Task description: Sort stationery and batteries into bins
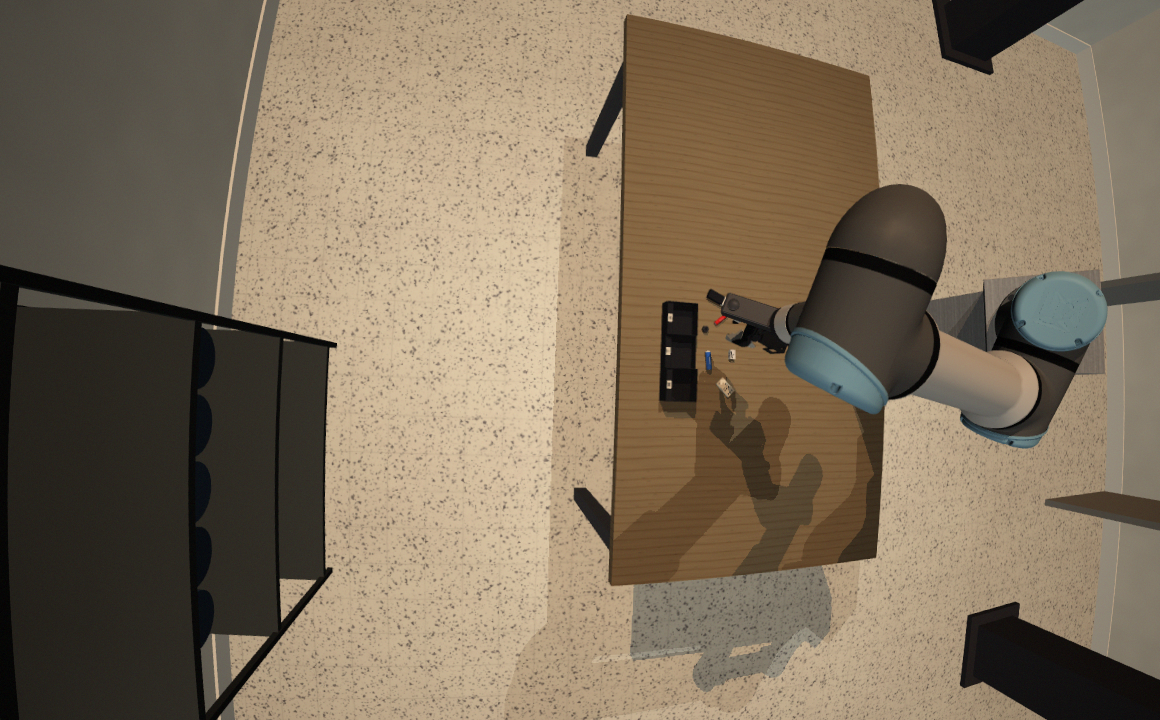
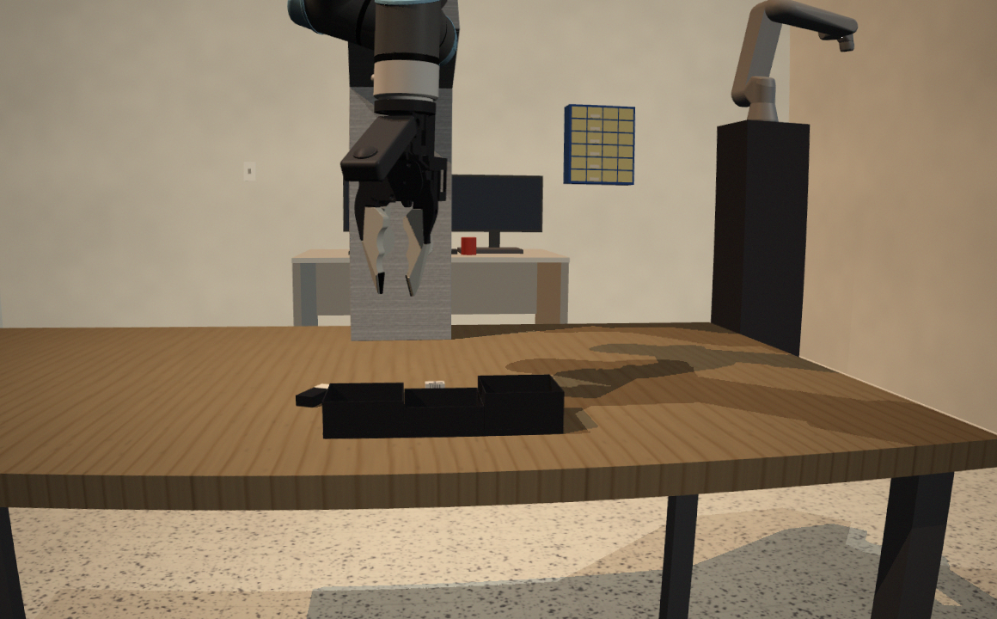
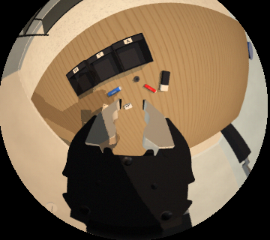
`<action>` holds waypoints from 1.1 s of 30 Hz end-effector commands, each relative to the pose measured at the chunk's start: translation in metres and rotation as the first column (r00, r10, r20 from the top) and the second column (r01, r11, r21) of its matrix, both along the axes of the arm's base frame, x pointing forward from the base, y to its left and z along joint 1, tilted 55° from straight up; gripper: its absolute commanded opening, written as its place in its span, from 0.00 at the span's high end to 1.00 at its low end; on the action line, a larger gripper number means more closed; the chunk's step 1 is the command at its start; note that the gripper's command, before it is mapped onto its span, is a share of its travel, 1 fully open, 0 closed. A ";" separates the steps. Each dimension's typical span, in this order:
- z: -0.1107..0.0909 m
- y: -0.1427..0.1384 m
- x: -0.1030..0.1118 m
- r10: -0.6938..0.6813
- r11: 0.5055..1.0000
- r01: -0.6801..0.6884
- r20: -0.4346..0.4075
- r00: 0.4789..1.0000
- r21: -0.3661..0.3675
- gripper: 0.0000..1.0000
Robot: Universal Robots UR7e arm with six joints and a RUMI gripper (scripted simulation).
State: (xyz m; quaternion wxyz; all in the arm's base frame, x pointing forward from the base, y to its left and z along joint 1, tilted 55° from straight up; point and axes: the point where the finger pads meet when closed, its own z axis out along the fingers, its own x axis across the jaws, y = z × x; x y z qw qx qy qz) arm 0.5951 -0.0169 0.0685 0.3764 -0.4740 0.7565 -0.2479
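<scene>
Three joined black bins sit on the wooden table: M, T and A. Loose on the table beside them lie a blue battery-like cylinder, a small black round piece, a red item, a black and white eraser and a small white item. Another small white item lies near bin M. My gripper hangs high above the table, over the small white item. Its fingers are partly open and hold nothing.
The bins stand upright near the table's front edge, with the eraser at their left end. A tall black pedestal stands by the table's far right corner. The arm's grey base column is behind the table.
</scene>
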 end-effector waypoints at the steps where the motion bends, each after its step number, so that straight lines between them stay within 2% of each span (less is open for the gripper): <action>1: -0.018 -0.028 0.013 0.023 1.000 -0.023 0.031 0.999 -0.001 0.77; 13: -0.071 -0.106 0.024 0.023 1.000 -0.023 0.031 0.999 -0.001 0.77; 33: -0.068 -0.098 0.025 0.024 1.000 -0.024 0.029 0.999 0.000 0.77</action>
